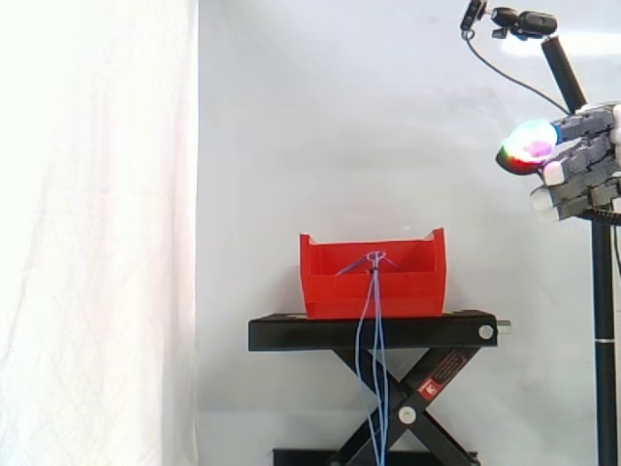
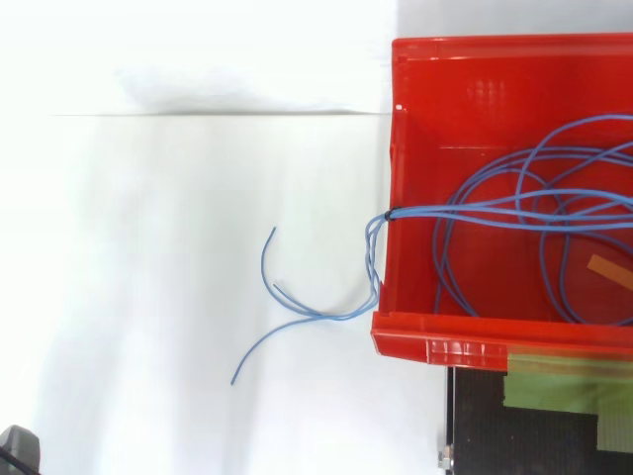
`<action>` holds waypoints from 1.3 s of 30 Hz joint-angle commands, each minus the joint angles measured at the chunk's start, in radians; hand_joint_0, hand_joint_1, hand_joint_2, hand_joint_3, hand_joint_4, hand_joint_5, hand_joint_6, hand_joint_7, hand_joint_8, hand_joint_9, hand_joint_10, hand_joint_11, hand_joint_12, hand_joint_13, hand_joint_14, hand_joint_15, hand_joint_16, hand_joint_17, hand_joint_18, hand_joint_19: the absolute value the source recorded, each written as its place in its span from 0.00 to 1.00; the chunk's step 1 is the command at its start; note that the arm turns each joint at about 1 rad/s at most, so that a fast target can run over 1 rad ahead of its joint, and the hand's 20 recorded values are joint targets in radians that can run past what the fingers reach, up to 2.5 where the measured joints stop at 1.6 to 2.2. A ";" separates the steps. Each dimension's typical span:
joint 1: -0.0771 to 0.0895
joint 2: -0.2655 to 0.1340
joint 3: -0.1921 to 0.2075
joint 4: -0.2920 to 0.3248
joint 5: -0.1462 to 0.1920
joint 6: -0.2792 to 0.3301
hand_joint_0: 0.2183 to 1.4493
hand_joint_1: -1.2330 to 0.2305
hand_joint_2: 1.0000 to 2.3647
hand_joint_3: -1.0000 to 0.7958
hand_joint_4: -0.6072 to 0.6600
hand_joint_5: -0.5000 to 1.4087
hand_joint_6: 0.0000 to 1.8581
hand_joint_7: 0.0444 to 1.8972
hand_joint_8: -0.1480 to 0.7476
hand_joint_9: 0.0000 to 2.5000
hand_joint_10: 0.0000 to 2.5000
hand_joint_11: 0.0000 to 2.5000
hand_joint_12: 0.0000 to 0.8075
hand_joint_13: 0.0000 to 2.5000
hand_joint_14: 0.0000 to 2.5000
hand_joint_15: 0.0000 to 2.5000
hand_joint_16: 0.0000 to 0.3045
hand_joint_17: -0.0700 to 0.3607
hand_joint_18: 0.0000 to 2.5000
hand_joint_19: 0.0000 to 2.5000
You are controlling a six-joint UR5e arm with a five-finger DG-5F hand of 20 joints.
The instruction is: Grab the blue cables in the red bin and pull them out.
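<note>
Where they spill over the near wall of the bin, the thin blue cables (image 1: 376,291) hang in a loose bunch down the front of that wall, past the platform under it and on between its crossed legs. Seen from above, their free ends curl on the white floor just beside the bin's wall, and a small black tie (image 2: 388,213) gathers the strands right at that rim. Behind the rim, the rest of the cables lies in wide overlapping loops on the floor of the open red plastic bin (image 1: 408,286). Under the bin stands a black metal scissor-lift stand (image 1: 291,333), and strips of green tape (image 2: 564,376) lie on its top next to the bin's edge. Well above the bin and off to its side, the robot's hand (image 1: 582,160) hangs in the air, fingers loosely extended toward the bin's side, grasping nothing, one pad glowing green and magenta. To the left of the bin hangs a white fabric curtain (image 1: 97,233).
</note>
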 commanded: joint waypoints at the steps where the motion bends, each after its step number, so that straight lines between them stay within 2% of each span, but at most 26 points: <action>1: 0.001 -0.001 0.000 0.008 0.001 0.000 0.42 0.28 0.00 0.00 0.59 0.49 0.00 0.10 0.43 0.23 0.00 0.05 0.40 0.15 0.00 0.05 0.16 0.42 0.07 0.05; 6: 0.003 -0.001 0.000 0.039 0.001 0.000 0.42 0.28 0.00 0.00 0.59 0.49 0.00 0.10 0.43 0.23 0.00 0.06 0.40 0.15 0.00 0.05 0.16 0.42 0.07 0.05; 7: 0.006 -0.001 0.000 0.071 0.004 0.000 0.42 0.28 0.00 0.00 0.59 0.49 0.00 0.10 0.43 0.23 0.00 0.05 0.40 0.15 0.00 0.05 0.16 0.42 0.07 0.05; 11: 0.015 -0.001 0.000 0.134 0.023 0.000 0.42 0.28 0.00 0.00 0.59 0.50 0.00 0.10 0.43 0.23 0.00 0.06 0.40 0.15 0.00 0.05 0.16 0.42 0.07 0.05; 16: 0.031 -0.003 0.000 0.142 0.067 0.000 0.42 0.28 0.00 0.00 0.59 0.50 0.00 0.10 0.43 0.23 0.00 0.06 0.40 0.15 0.00 0.05 0.16 0.42 0.07 0.06; 22: 0.046 -0.003 -0.002 0.155 0.106 0.014 0.42 0.28 0.00 0.00 0.60 0.50 0.00 0.10 0.43 0.23 0.00 0.06 0.40 0.15 0.00 0.05 0.16 0.42 0.07 0.05; 27: 0.057 -0.007 -0.002 0.160 0.107 0.029 0.42 0.28 0.00 0.00 0.60 0.50 0.00 0.10 0.43 0.23 0.00 0.06 0.40 0.15 0.00 0.05 0.16 0.42 0.07 0.06; 29: 0.057 -0.030 -0.002 0.160 0.109 0.031 0.42 0.28 0.00 0.00 0.60 0.51 0.00 0.12 0.43 0.23 0.00 0.06 0.40 0.15 0.00 0.05 0.16 0.42 0.08 0.06; 32: 0.057 -0.096 0.000 0.166 0.103 0.063 0.42 0.27 0.00 0.00 0.61 0.53 0.01 0.16 0.43 0.23 0.00 0.06 0.40 0.15 0.00 0.06 0.16 0.41 0.08 0.05; 34: 0.057 -0.107 0.000 0.192 0.106 0.083 0.43 0.26 0.00 0.00 0.62 0.55 0.01 0.20 0.43 0.23 0.00 0.07 0.40 0.15 0.00 0.05 0.16 0.41 0.08 0.05; 36: 0.057 -0.109 0.000 0.229 0.106 0.077 0.43 0.24 0.00 0.00 0.62 0.56 0.01 0.24 0.43 0.23 0.00 0.07 0.39 0.15 0.00 0.05 0.16 0.41 0.08 0.05; 39: 0.057 -0.109 -0.002 0.255 0.106 0.029 0.44 0.19 0.00 0.00 0.59 0.57 0.00 0.32 0.43 0.23 0.00 0.09 0.39 0.15 0.00 0.06 0.16 0.41 0.08 0.06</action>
